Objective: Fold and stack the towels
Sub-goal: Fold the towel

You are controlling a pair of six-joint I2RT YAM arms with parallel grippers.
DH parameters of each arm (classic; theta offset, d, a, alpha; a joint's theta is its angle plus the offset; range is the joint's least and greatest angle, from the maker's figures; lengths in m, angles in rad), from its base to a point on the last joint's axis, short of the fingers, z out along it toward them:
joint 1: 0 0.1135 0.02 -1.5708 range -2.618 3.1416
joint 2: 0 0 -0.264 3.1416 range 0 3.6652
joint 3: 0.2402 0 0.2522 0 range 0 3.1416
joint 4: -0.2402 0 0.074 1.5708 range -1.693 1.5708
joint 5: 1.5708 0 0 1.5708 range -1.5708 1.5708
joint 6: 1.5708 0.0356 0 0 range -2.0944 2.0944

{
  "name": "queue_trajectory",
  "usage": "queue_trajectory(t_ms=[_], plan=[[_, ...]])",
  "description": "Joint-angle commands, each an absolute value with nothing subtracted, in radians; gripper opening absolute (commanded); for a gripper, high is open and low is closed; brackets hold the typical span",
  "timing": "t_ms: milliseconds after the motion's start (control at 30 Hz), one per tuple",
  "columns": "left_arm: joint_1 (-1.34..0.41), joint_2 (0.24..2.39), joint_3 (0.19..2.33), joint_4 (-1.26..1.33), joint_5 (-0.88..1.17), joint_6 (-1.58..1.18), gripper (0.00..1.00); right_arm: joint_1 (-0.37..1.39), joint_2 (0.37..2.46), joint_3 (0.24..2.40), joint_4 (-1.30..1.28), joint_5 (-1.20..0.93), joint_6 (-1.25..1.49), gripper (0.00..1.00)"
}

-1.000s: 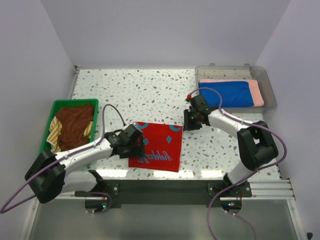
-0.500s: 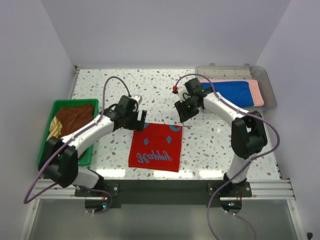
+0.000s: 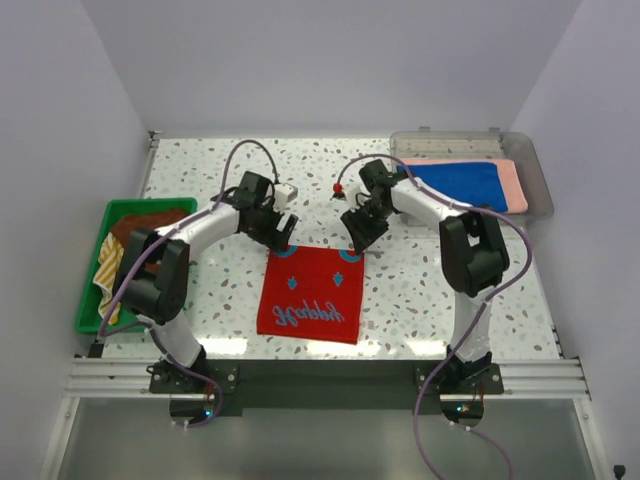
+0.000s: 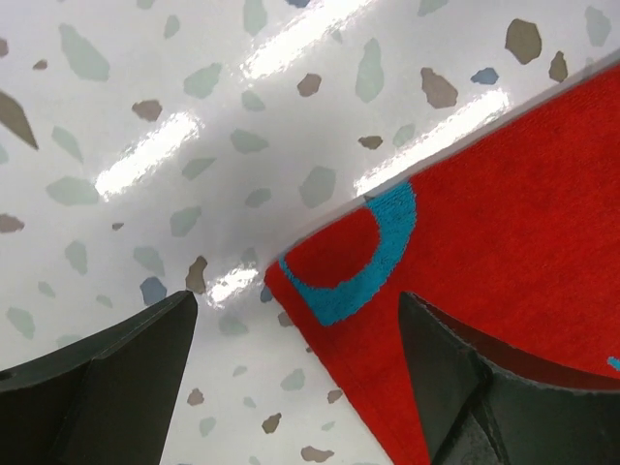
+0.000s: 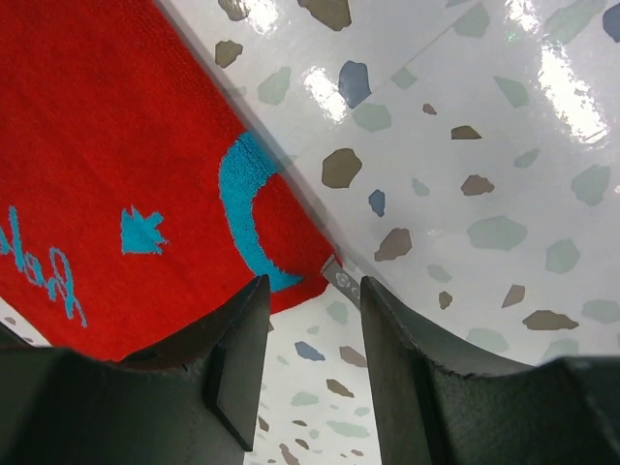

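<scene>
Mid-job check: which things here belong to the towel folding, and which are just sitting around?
Job: red towel, blue towel, pink towel, brown towel, striped towel.
Lying about: green basket, clear tray.

Both arms (image 3: 205, 225) reaching forward and inward, left fingers (image 4: 116, 387) wide apart, right fingers (image 5: 237, 363) narrowly parted.

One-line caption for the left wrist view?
Open left gripper over a corner of the red towel on the speckled table.

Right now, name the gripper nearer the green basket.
Left. The left gripper hangs over the red towel, far-left corner, toward the green basket; the right gripper over its far-right corner.
</scene>
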State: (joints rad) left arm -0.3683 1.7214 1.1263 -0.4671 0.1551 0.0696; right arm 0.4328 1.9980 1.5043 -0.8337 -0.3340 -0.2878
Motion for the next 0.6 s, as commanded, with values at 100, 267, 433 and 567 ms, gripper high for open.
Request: queue_trajectory(t_ms=[100, 267, 433, 567], plan=[[-0.362, 1.773, 1.206, -0.448, 0.253, 0.229, 0.89, 0.437, 2.066, 1.571, -0.888, -0.354, -0.337, 0.45], [-0.362, 1.789, 1.22, -0.462, 0.271, 0.255, 0.87, 0.439, 2.1, 1.577, -0.894, -0.377, -0.374, 0.4], [-0.362, 1.808, 1.235, -0.489, 0.291, 0.285, 0.81, 0.437, 2.14, 1.612, -0.949, -0.364, -0.429, 0.16], [-0.36, 1.833, 1.265, -0.514, 0.302, 0.314, 0.76, 0.439, 2.166, 1.663, -0.962, -0.299, -0.434, 0.0]])
